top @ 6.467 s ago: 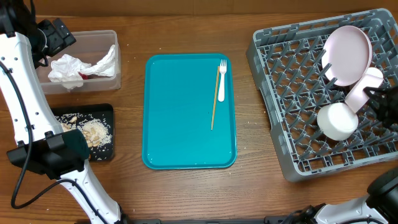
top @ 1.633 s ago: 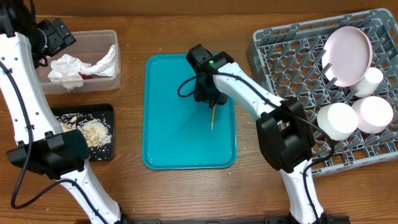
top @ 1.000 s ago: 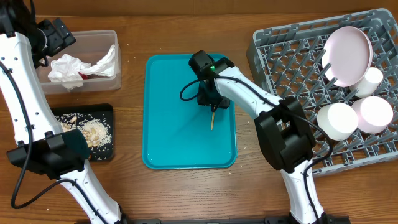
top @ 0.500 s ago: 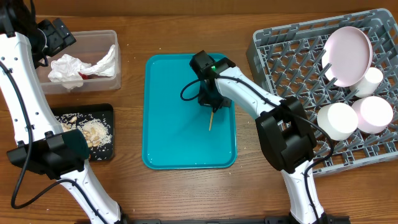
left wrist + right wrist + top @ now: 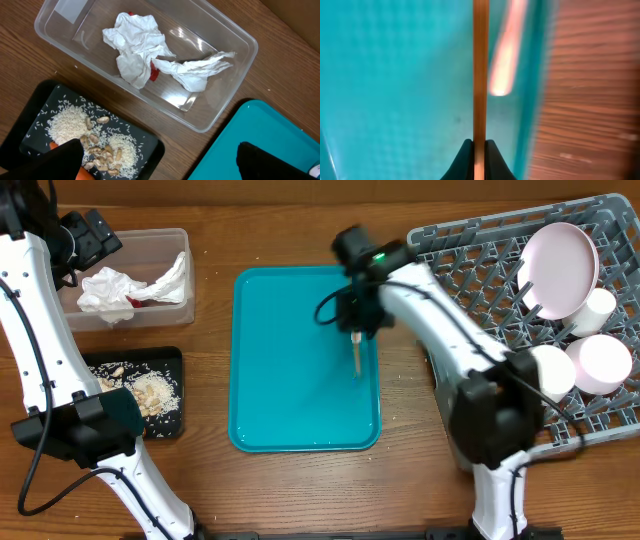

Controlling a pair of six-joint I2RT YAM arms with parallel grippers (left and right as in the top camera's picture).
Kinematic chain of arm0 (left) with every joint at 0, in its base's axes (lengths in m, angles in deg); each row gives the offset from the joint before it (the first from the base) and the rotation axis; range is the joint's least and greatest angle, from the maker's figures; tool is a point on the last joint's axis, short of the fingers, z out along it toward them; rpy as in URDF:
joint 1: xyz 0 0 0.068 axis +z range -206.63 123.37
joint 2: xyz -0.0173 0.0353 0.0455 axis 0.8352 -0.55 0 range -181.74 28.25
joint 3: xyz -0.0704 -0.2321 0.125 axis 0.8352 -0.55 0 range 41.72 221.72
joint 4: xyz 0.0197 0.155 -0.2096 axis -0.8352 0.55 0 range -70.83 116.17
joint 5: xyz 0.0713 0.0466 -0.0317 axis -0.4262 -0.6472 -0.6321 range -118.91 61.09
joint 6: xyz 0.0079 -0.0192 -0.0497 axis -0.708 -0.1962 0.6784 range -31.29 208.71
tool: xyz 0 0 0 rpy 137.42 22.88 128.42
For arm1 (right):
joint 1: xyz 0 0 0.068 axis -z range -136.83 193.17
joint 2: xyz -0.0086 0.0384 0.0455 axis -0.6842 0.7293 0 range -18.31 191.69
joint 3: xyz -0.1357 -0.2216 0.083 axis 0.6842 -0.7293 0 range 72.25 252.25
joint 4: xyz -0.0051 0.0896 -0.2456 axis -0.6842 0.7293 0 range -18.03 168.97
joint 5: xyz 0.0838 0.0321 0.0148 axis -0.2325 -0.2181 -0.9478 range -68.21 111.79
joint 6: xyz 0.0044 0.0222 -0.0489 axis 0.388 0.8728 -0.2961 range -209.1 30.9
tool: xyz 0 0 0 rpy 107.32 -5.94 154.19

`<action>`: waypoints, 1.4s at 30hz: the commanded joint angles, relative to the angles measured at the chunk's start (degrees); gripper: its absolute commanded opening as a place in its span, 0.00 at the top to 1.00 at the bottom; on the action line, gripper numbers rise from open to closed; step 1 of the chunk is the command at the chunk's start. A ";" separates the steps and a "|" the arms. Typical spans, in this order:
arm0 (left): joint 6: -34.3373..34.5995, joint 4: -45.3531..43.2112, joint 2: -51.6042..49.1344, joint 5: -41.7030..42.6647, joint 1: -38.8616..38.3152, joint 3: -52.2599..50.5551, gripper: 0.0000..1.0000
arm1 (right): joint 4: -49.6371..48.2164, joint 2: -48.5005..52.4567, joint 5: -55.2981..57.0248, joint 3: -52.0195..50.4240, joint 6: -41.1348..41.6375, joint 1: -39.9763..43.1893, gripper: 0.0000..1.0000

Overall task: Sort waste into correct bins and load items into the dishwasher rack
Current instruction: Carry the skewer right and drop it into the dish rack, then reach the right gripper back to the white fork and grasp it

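Satin brown wood grain across the counter (image 5: pixel 300 490). Smooth, glossy teal plastic for the serving tray (image 5: pixel 290 380). Bare matt wood on the thin stick (image 5: pixel 480 75). Clear shiny plastic for the tub (image 5: pixel 227 87), with soft crumpled white paper napkins (image 5: pixel 135 45) inside. Matt black plastic on the shallow tray (image 5: pixel 35 117). Dull grey moulded plastic for the dishwasher rack (image 5: pixel 490 260). Smooth pale sheen on the plate (image 5: pixel 560 265).

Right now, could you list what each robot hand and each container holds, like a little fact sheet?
Right gripper: shut on the wooden stick, over the teal tray
Left gripper: open, empty, by the clear tub
Tub contents: white napkins, red wrapper
Black tray: beige food scraps
Rack: plate, two bowls, cup
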 commanded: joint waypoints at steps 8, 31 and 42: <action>0.96 0.07 2.14 -0.61 -0.39 -0.24 0.00 | -0.83 -6.54 -2.14 1.42 -28.26 21.09 0.96; 0.98 0.09 2.14 -0.61 -0.39 -0.24 0.00 | -0.28 -5.53 -18.40 1.31 -25.73 20.61 0.57; 0.98 0.07 2.14 -0.61 -0.39 -0.24 0.00 | -7.37 -1.16 -4.35 0.31 0.63 4.35 0.00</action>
